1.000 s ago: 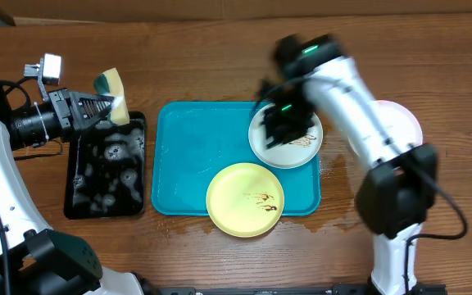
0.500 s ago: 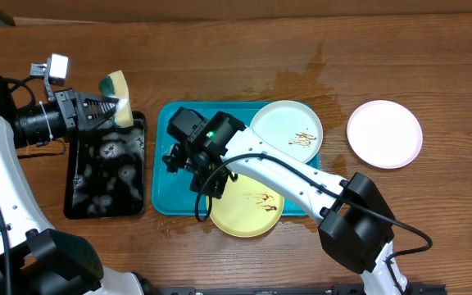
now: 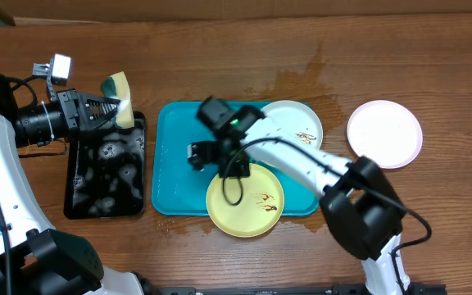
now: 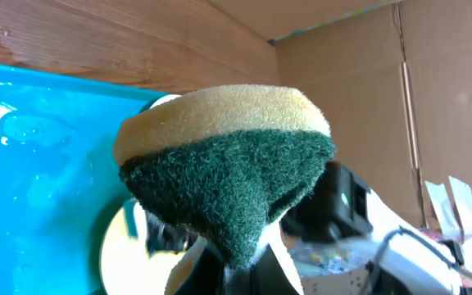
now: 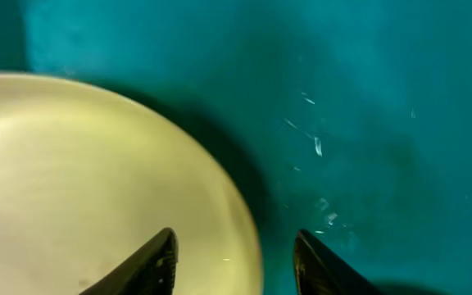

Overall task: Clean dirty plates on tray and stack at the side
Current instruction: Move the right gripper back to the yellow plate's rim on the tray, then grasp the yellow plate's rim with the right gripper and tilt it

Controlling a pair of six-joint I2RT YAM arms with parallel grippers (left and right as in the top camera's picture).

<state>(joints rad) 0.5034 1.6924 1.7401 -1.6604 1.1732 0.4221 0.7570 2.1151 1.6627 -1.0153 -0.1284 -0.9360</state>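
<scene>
Sponge (image 3: 120, 92) pinched in left gripper (image 3: 113, 109) above far edge of black tray (image 3: 105, 176); right gripper (image 5: 234, 244) spread astride rim of yellow plate (image 5: 97, 180).

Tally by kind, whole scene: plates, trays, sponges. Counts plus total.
Plates: 3 (yellow plate, white plate on tray, white plate on table)
Trays: 2 (blue tray, black tray)
Sponges: 1 (sponge)
Total: 6
</scene>
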